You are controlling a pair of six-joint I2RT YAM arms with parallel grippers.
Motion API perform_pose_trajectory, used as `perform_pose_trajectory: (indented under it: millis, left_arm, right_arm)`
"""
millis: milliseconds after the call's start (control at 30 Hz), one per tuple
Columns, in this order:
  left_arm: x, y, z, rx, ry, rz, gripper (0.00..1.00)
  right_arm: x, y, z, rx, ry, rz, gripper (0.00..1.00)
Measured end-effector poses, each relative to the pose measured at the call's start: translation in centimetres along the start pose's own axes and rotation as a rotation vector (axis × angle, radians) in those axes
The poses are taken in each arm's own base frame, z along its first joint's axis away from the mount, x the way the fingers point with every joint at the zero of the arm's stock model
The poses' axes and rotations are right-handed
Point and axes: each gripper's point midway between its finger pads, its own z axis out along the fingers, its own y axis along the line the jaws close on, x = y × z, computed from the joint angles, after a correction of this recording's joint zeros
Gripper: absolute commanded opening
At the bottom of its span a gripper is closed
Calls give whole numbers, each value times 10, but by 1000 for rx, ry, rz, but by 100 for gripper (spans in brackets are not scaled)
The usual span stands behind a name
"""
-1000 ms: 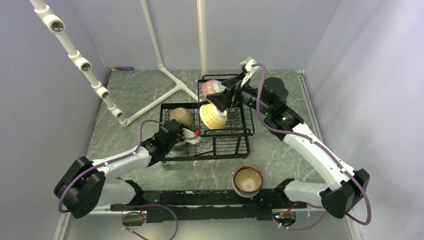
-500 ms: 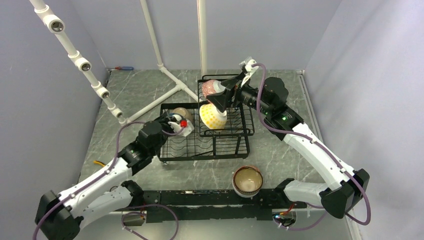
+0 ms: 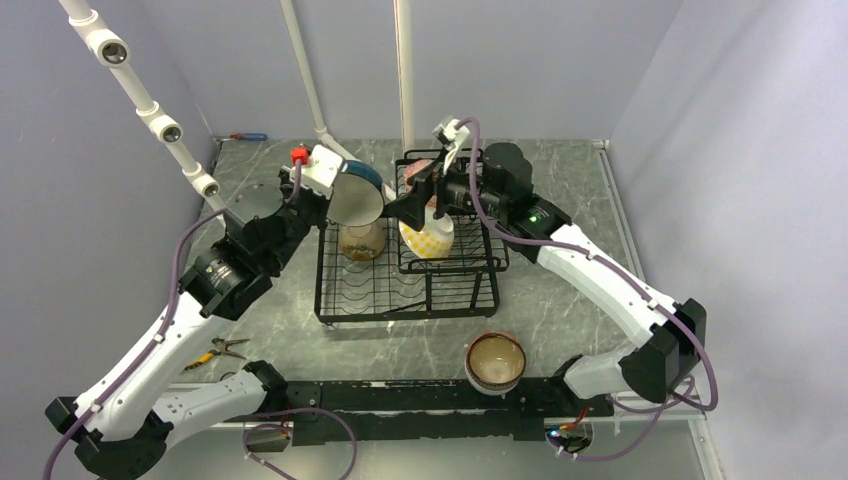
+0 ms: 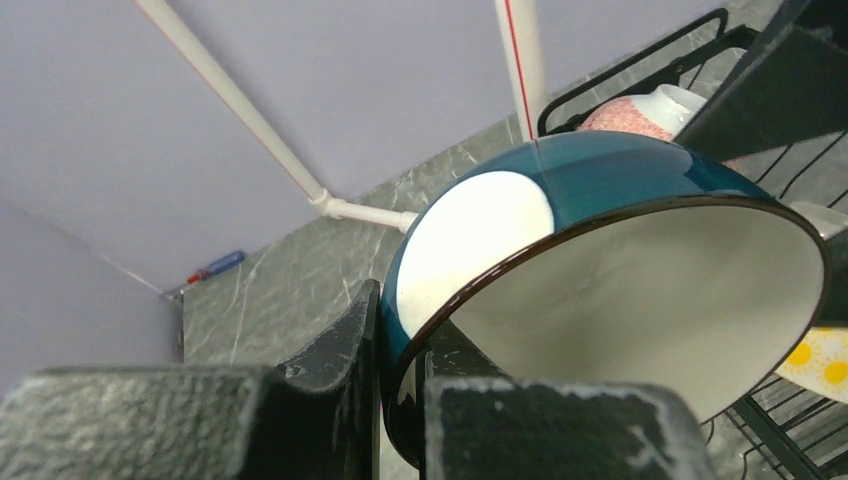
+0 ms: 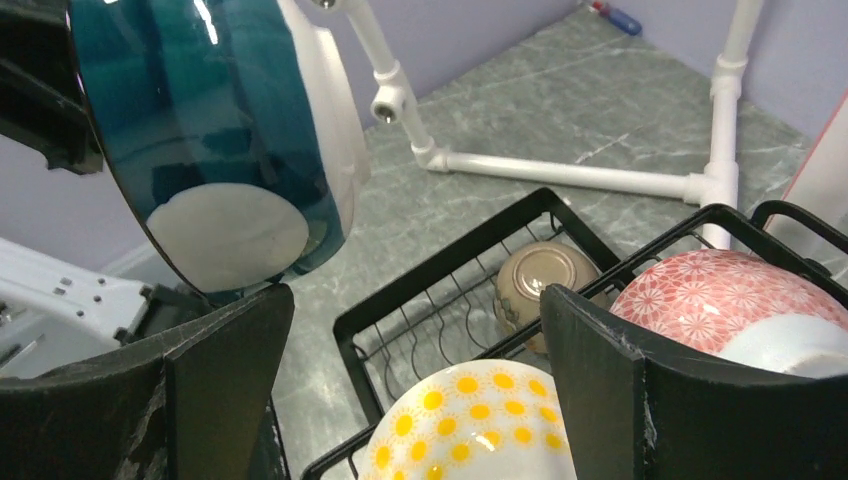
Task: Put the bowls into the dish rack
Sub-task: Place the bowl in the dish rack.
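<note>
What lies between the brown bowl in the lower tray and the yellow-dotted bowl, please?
The raised basket's black wire side separates the brown bowl from the yellow-dotted bowl; the top view shows this best.

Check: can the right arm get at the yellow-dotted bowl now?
Probably yes: the right gripper hangs open just above the yellow-dotted bowl, nothing between them; the teal bowl is off to the side.

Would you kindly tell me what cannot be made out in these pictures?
- Top view: the count of the stacked bowls by the near edge; the top one covers the rest.
- Top view: the pink bowl, mostly behind the right gripper.
- Right wrist view: the yellow-dotted bowl, cut off by the bottom edge.
- Left wrist view: most of the dish rack, hidden by the teal-and-white bowl.
</note>
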Motion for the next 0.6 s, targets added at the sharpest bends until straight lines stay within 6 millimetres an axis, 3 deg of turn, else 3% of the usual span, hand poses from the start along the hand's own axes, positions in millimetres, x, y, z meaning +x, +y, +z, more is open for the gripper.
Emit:
perform_pose_trajectory:
  millis: [367, 600]
  left_arm:
    - [15, 7, 3, -76, 75, -85, 3]
    - [19, -5, 7, -34, 83, -112, 3]
  right_arm:
    - [6, 11, 13, -27, 55, 16, 100]
    - [-22, 35, 9, -93, -44, -18, 99]
